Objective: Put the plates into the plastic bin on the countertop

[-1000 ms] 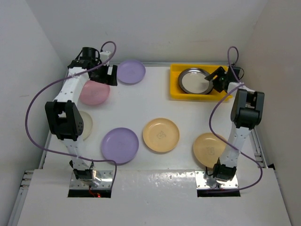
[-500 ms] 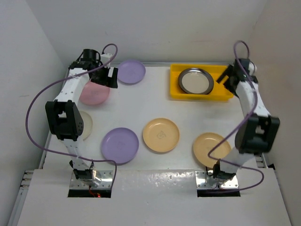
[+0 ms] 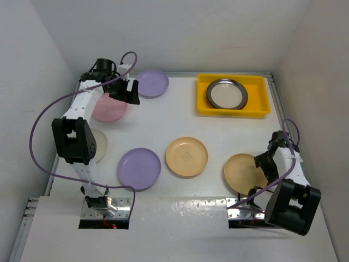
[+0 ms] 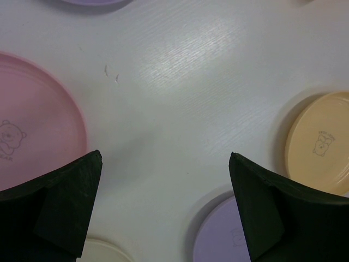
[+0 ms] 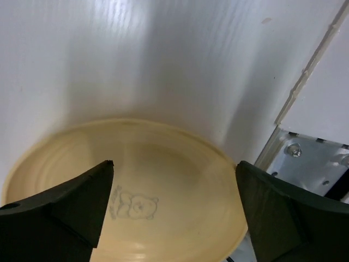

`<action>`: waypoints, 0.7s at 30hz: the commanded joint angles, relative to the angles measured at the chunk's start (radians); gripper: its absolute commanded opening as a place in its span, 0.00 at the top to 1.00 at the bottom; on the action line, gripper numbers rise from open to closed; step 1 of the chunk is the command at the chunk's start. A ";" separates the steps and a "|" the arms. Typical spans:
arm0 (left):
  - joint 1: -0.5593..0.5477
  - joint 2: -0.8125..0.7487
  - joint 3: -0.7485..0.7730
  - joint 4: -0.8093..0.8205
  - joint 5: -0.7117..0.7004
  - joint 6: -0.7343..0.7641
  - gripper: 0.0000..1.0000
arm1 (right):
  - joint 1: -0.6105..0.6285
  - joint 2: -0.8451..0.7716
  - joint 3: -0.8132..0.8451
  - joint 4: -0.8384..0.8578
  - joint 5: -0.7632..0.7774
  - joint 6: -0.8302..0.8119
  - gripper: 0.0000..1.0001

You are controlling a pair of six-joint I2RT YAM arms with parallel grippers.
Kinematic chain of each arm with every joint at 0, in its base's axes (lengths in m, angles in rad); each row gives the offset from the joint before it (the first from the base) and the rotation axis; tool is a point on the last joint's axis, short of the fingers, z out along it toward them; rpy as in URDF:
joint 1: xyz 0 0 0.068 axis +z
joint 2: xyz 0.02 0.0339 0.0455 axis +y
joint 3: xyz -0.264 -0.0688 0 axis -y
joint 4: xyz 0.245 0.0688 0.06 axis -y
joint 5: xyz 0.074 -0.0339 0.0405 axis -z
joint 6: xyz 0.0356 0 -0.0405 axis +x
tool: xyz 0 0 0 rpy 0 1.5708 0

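A dark-rimmed metallic plate (image 3: 227,94) lies in the yellow plastic bin (image 3: 203,103) at the back right of the white countertop (image 3: 163,120). My right gripper (image 3: 260,164) (image 5: 174,164) hangs open just above a tan plate (image 3: 242,173) (image 5: 163,191) at the front right, one finger on each side of its rim. My left gripper (image 3: 131,91) (image 4: 164,158) is open and empty over bare countertop, between a pink plate (image 3: 109,108) (image 4: 32,125) and a lilac plate (image 3: 152,83). Another lilac plate (image 3: 139,168), a tan plate (image 3: 187,156) and a cream plate (image 3: 99,144) lie near the front.
White walls close in the countertop at the back and both sides. A metal mounting plate (image 5: 311,158) sits just in front of the front-right tan plate. The left arm's purple cable (image 3: 41,125) loops out to the left.
The right arm moved away from the metallic plate in the bin and swung back to the front right, down over the tan plate. The left gripper drifted slightly right.
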 commanded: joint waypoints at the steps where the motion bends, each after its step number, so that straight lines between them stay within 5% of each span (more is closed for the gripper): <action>1: 0.005 -0.045 -0.006 -0.003 0.063 0.021 0.02 | -0.021 0.016 -0.056 0.075 0.045 0.049 0.11; 4: 0.005 -0.057 -0.015 -0.012 0.063 0.021 0.02 | -0.028 0.080 -0.107 0.185 -0.049 -0.022 0.47; 9: 0.005 -0.077 -0.015 -0.013 0.063 0.021 0.02 | 0.020 0.119 -0.134 0.366 -0.274 -0.202 0.77; 12: 0.005 -0.077 -0.026 -0.013 0.063 0.021 0.02 | 0.098 0.094 -0.124 0.446 -0.273 -0.258 1.00; 21: -0.005 -0.087 -0.035 -0.003 0.045 0.003 0.02 | 0.172 -0.025 -0.113 0.524 -0.249 -0.332 1.00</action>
